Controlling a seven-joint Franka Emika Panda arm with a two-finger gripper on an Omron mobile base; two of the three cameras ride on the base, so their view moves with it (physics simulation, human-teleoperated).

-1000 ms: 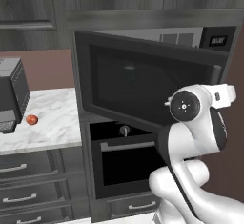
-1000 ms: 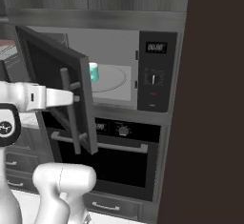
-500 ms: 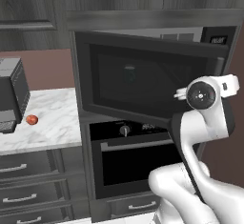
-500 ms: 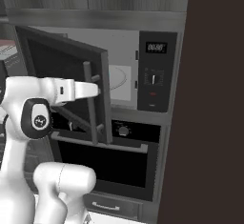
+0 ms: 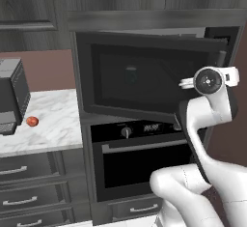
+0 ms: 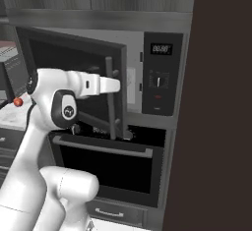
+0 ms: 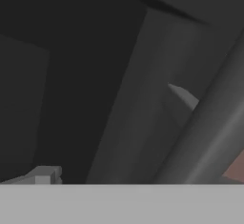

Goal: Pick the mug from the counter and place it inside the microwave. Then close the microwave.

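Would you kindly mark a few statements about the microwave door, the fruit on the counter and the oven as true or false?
1. The microwave door is fully shut. False: it stands partly open, a gap showing at its handle side.
2. A small red fruit lies on the counter. True.
3. The oven sits above the microwave. False: it sits below.
4. The door's bar handle runs vertically. True.
5. The fruit touches the grey machine. False: it lies apart from it, beside it.
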